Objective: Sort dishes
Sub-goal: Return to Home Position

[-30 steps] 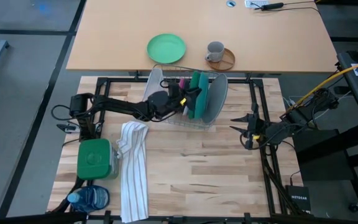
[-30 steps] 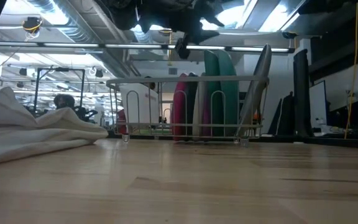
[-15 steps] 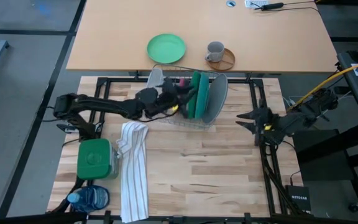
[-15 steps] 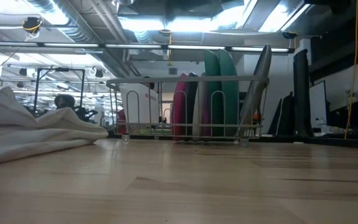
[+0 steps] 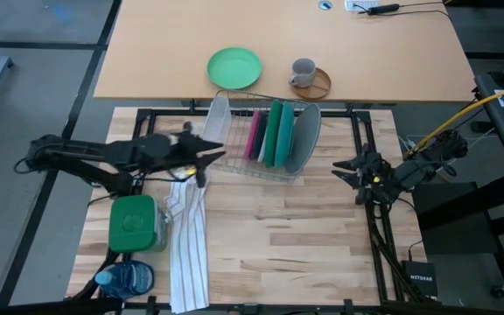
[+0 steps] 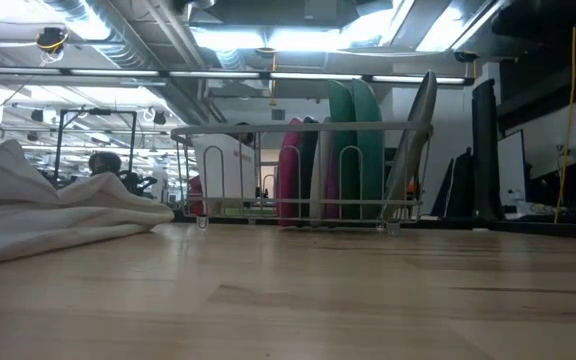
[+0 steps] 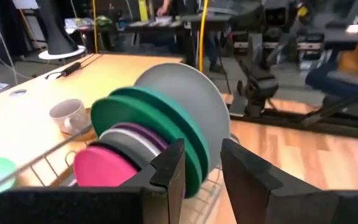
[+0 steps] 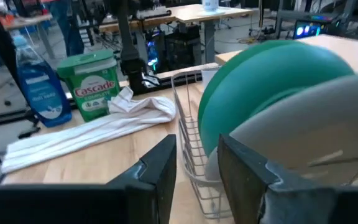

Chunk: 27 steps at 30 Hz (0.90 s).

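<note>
A wire dish rack [image 5: 261, 144] stands at the table's far middle. Plates stand on edge in its slots: purple-pink [image 5: 254, 133], dark green [image 5: 272, 133], teal-green [image 5: 285, 136] and light grey [image 5: 304, 140]; a charcoal one shows between pink and green in the low view [image 6: 308, 170]. A pale plate [image 5: 219, 118] leans at the rack's left end. My left gripper [image 5: 210, 157] is open and empty just left of the rack, its fingers [image 7: 166, 168] facing the plates [image 7: 148, 121]. My right gripper [image 5: 339, 171] is open and empty to the right of the rack [image 8: 188, 143].
A striped cloth [image 5: 186, 236], a green detergent tub [image 5: 132, 223] and a blue bottle [image 5: 125, 280] lie at the near left. On the far desk are a small mint-green plate [image 5: 233, 67] and a grey mug [image 5: 302, 73].
My left gripper has drawn back from above the plates in the rack toward the table's left edge and no longer shows in the low view. The plates stand as before.
</note>
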Tool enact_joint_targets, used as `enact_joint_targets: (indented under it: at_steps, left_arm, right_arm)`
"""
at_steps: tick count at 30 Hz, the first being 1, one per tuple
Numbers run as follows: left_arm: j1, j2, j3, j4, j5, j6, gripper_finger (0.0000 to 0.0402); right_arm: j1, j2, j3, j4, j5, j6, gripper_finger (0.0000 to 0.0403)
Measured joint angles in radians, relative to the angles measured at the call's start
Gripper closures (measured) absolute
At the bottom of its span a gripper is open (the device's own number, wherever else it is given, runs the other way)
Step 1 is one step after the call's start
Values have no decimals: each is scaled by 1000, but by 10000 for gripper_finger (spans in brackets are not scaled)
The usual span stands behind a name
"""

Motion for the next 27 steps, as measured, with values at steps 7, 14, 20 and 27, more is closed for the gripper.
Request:
enact_joint_targets:
  at_steps: [7,14,20,27]
  left_arm:
    - [24,-242,-426,387,-12,-41,306]
    - [79,-273,-719,798,-7,-52,306]
    - [97,-273,-808,842,42,-87,306]
    - [97,-273,-848,841,75,-22,306]
  right_arm:
    - [0,-87,-88,2,-7,95,281]
    - [0,-118,-243,76,19,192,281]
    - [0,-118,-338,216,21,192,281]
    - [0,-118,-438,309,51,195,281]
